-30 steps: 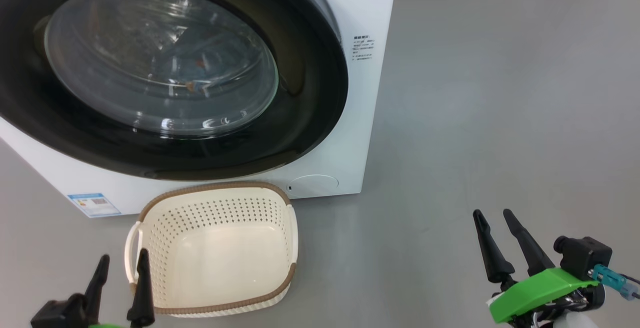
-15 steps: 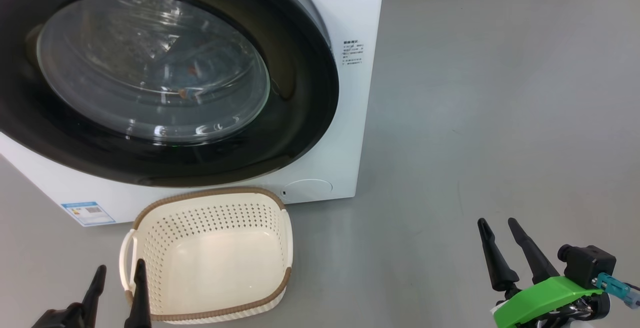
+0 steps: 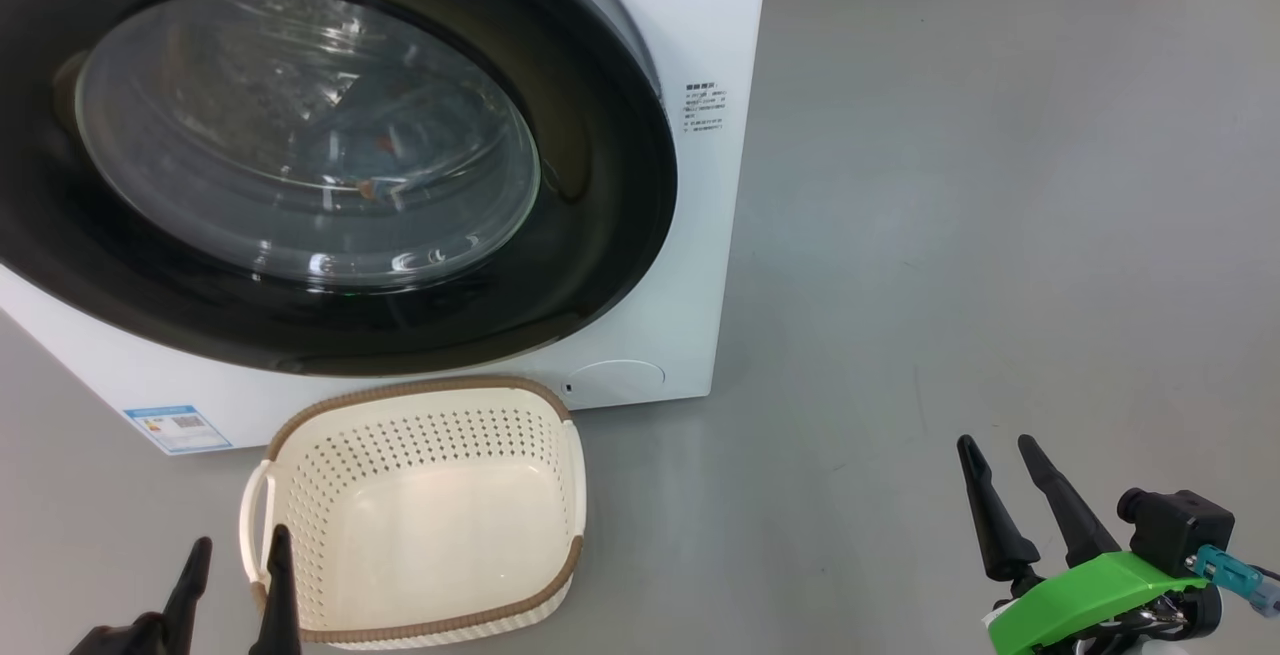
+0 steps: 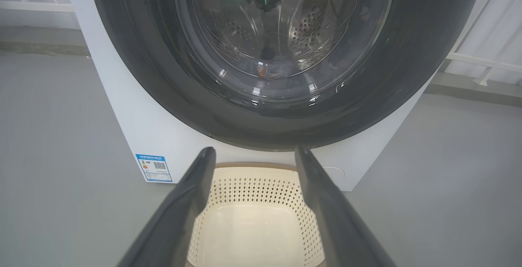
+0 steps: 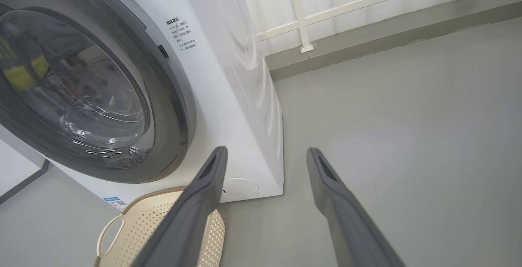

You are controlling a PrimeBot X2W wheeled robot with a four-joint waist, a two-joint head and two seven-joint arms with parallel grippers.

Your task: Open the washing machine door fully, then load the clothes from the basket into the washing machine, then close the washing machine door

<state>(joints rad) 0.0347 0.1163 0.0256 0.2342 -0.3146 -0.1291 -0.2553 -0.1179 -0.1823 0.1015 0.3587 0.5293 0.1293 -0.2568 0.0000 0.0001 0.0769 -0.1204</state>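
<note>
The white washing machine fills the upper left, and its door, a black rim around a glass bowl, lies flush against the front. Through the glass, a bit of light fabric with an orange print, the clothes, lies low in the steel drum. On the floor in front stands the cream basket with nothing inside. My left gripper is open at the basket's near left corner, its fingers pointing over the basket at the door. My right gripper hovers open over bare floor to the right.
A blue label sticker and a round cover sit low on the machine's front. Grey floor stretches to the right of the machine. In the right wrist view a white railing and a kerb run behind the machine.
The head camera has shifted a little, so the whole picture sits slightly lower and further left. Neither gripper, the basket nor the door has visibly moved.
</note>
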